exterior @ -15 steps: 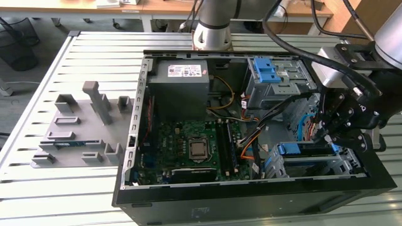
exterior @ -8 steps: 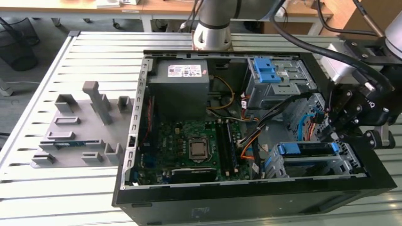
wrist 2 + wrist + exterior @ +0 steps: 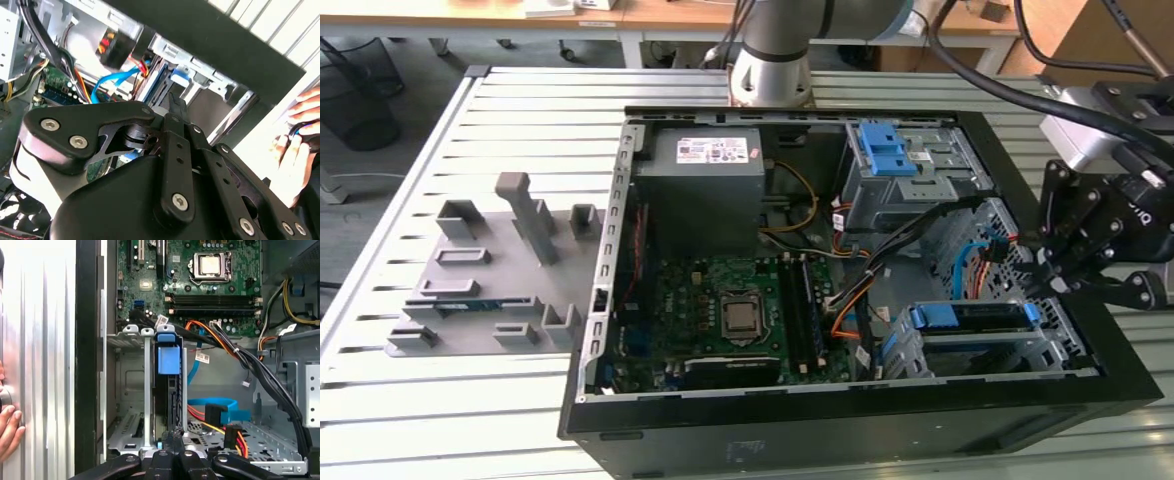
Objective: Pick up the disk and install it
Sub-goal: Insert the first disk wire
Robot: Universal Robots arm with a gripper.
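Observation:
The disk (image 3: 971, 318), a drive in a blue carrier, sits in the metal drive cage (image 3: 987, 350) at the near corner of the open computer case on the exterior view's right. In the first wrist view the disk (image 3: 167, 360) stands on edge in one slot of the cage, blue handle towards the motherboard. My gripper (image 3: 1051, 272) hangs just above the case's wall on the exterior view's right. Its fingers look shut, with nothing between them. In the first wrist view the gripper (image 3: 173, 436) is right at the disk's near end, and in the second wrist view the gripper (image 3: 176, 104) points into the cage.
The case holds a motherboard (image 3: 734, 320), a grey power supply box (image 3: 714, 165), an upper bay with blue tabs (image 3: 887, 150) and loose cables (image 3: 947, 215). A grey fixture (image 3: 494, 270) lies on the table. A person's hand (image 3: 300, 140) rests beside the case.

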